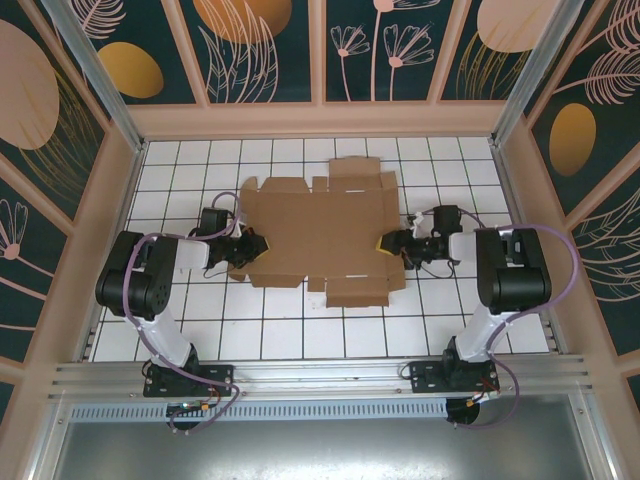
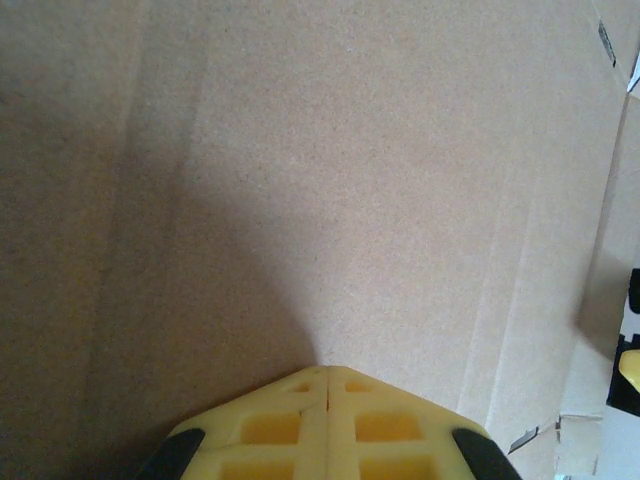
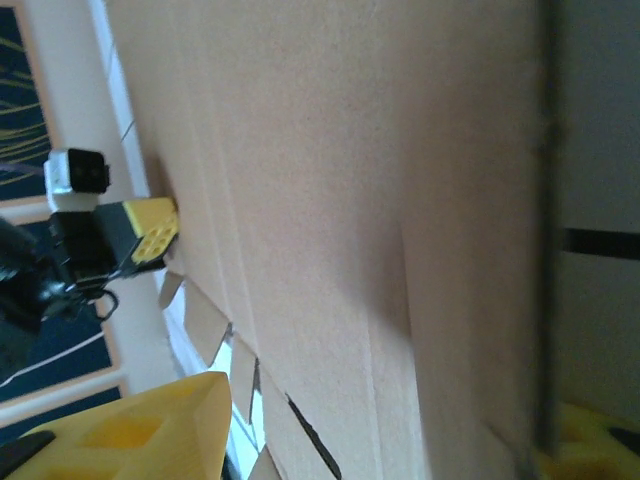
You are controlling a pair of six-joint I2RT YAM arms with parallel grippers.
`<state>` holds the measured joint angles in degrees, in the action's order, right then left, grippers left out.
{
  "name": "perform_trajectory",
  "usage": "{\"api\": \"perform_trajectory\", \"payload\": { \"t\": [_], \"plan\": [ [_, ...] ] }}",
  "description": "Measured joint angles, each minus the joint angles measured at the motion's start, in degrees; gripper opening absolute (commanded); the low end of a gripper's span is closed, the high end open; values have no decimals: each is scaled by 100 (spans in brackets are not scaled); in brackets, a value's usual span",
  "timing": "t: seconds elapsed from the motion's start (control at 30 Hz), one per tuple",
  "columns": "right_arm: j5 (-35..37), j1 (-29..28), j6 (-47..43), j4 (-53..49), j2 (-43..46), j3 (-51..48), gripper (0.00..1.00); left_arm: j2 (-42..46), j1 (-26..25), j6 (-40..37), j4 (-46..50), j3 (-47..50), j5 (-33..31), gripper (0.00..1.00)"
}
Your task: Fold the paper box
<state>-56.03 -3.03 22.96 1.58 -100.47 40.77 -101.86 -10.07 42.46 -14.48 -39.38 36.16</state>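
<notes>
My L gripper [image 1: 255, 247], ctr-left of the top view, has its yellow fingers [image 2: 300, 425] pressed together, tips at the left edge of the paper box [image 1: 315, 235]; can't tell if any card is pinched. My R gripper [image 1: 385, 245], ctr-right, stands open w/ the box's right edge btwn its jaws. The box is an unfolded brown sheet mid-frame on the table [image 1: 250, 330], white tiles w/ dark grid lines. Teal wall panels [image 1: 260, 50] w/ leaf prints ring the upper frame; a metal rail [image 1: 320, 375] crosses the bottom.
</notes>
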Motion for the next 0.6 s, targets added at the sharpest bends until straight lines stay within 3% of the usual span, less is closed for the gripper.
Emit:
{"api": "perform_trajectory", "payload": {
  "t": [0.2, 0.6],
  "plan": [
    [-273, -79, 184, 546, -232, -76, 37, -44, 11, -37, -76, 0, 85, 5],
    [-275, -79, 614, 1106, -155, -391, 14, -68, 72, -61, -168, 0, 83, 4]
  ]
}}
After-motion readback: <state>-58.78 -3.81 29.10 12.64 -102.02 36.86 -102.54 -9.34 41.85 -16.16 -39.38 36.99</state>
